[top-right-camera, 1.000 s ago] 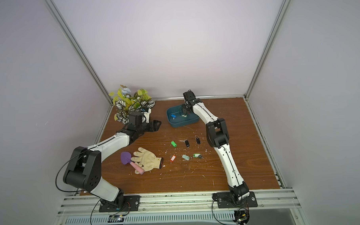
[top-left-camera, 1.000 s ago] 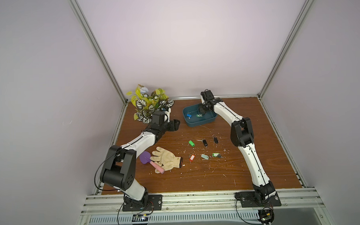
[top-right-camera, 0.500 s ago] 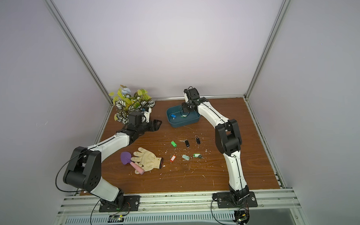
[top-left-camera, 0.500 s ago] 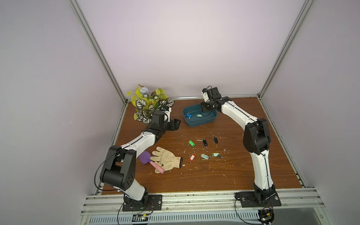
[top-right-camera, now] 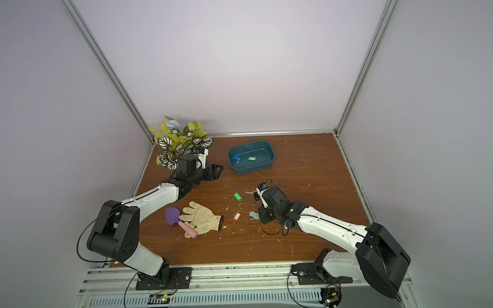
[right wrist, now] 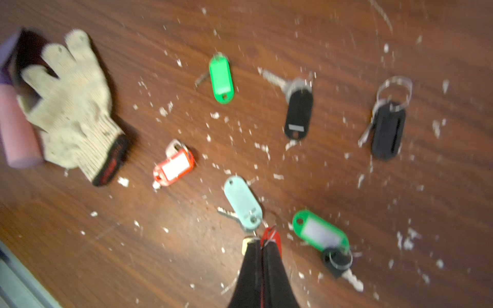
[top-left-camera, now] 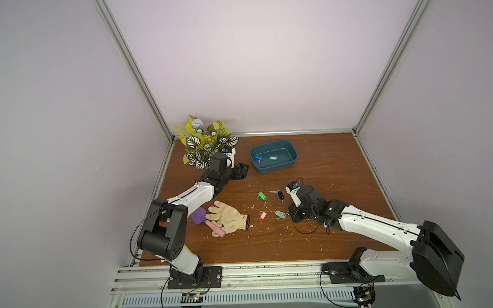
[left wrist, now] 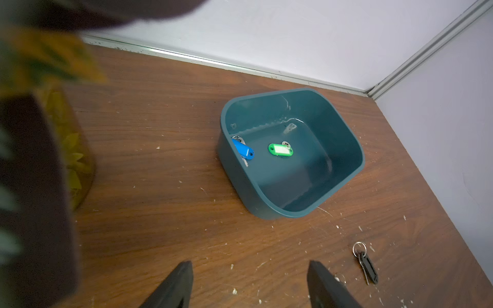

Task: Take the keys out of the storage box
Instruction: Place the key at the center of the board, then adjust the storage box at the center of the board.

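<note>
Between the shut right gripper (right wrist: 262,248) jaws: red-tagged key (right wrist: 271,236). Suggest releasing low, clear of the teal-tagged key (right wrist: 242,202) just ahead. Left gripper (left wrist: 250,265) wide open, empty, storage box (left wrist: 248,192) ahead.

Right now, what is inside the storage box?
Inside the storage box lie a blue-tagged key against one wall and a green-tagged key on the floor. Their metal parts are largely hidden under the tags. Nothing else shows.
</note>
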